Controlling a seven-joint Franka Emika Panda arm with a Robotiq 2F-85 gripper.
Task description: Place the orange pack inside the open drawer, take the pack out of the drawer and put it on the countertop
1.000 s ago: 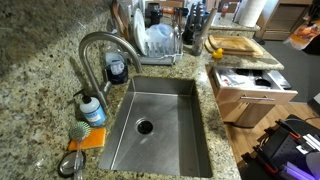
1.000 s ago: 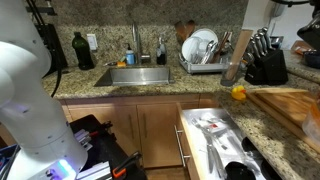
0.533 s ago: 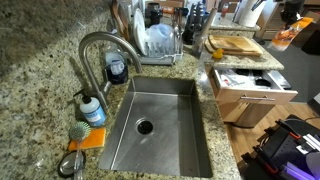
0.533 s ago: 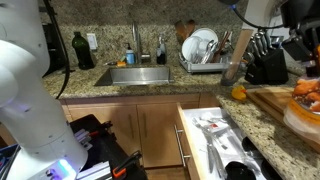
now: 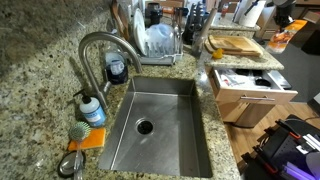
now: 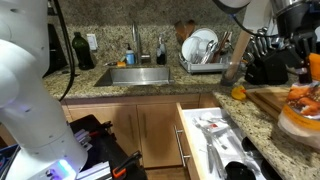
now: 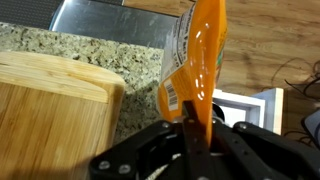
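At the upper right of the frame in an exterior view, the gripper (image 5: 281,27) hangs in the air with its jaws pressed together on one edge of the orange pack (image 5: 279,41). The pack dangles below it and touches no surface. It sits just right of the wooden cutting board (image 5: 234,45) and higher in the frame than the open drawer (image 5: 250,88), which holds light and dark items too small to name. The speckled countertop (image 5: 40,70) fills the left side, around the steel sink (image 5: 165,125). In the wrist view the dark fingers (image 7: 165,150) meet at bottom centre on the pack, which rises up the frame, crinkled, with a small white label. The cutting board lies at the left, granite and a flat steel top sit above it, and a pale drawer corner shows at lower right.
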